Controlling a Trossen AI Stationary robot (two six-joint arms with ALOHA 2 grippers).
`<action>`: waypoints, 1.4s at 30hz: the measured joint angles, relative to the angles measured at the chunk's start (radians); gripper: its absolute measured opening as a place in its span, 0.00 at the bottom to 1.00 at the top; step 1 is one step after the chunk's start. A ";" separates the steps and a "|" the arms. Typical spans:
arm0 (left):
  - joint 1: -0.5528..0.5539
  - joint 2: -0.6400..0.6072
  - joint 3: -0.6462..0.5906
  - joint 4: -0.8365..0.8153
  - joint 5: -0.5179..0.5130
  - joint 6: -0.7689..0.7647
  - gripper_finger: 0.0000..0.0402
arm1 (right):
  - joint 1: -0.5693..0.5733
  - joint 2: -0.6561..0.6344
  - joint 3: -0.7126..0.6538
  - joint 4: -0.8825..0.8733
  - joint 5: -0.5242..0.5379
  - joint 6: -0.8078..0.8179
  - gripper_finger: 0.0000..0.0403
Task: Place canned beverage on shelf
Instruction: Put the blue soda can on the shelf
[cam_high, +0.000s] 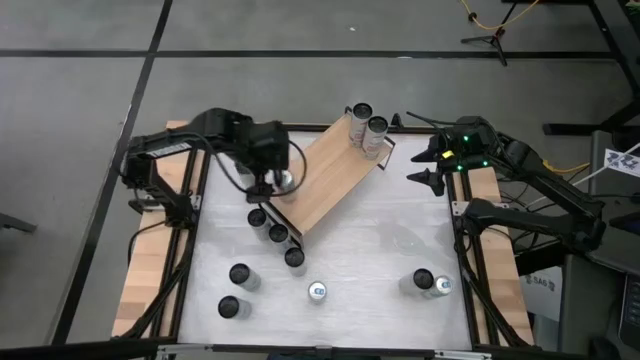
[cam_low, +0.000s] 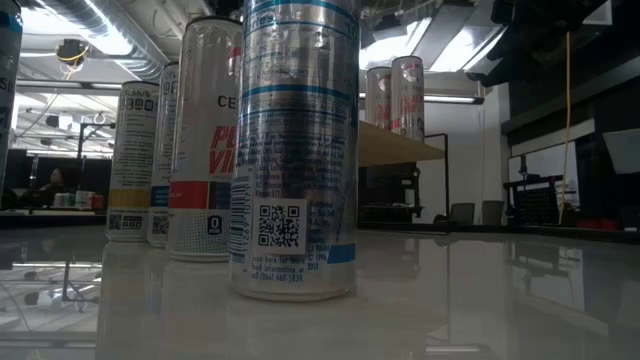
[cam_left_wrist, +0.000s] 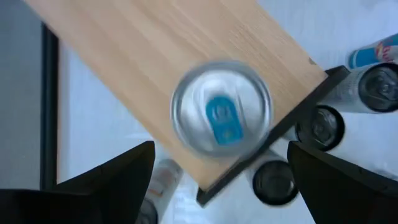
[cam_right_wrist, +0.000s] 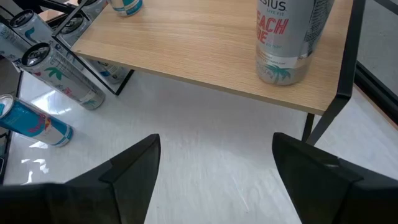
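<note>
Jaws of the left gripper (cam_left_wrist: 217, 180) gape above a can (cam_left_wrist: 221, 116) on the shelf (cam_left_wrist: 155, 56).

Twelve cans (cam_high: 318, 291); one shelf (cam_high: 335, 175); two arms (cam_high: 185, 135).

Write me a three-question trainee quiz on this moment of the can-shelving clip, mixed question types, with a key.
1. True or false: the left gripper is clamped shut on the can with the blue tab.
2. Multiple choice: how many cans stand at the far end of the shelf in the high view? A) none B) two C) four
3. Short answer: where is the right gripper, and does it hold anything?

Key
1. False. Its fingers are spread wide on either side of the can, which stands on the board near its end.
2. B, the pair of cans.
3. It waits at the table's right side, facing the shelf, with nothing between its fingers.
</note>
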 joint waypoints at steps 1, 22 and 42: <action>0.000 -0.016 0.000 -0.014 -0.008 -0.008 0.89 | 0.000 0.000 0.000 0.000 0.000 0.000 0.76; -0.147 -0.671 -0.824 0.744 -0.169 -0.491 0.89 | 0.000 0.000 0.000 0.000 0.000 0.000 0.76; -0.216 -0.650 -1.152 1.164 -0.180 -0.497 0.89 | 0.000 0.000 0.000 0.000 0.000 0.001 0.76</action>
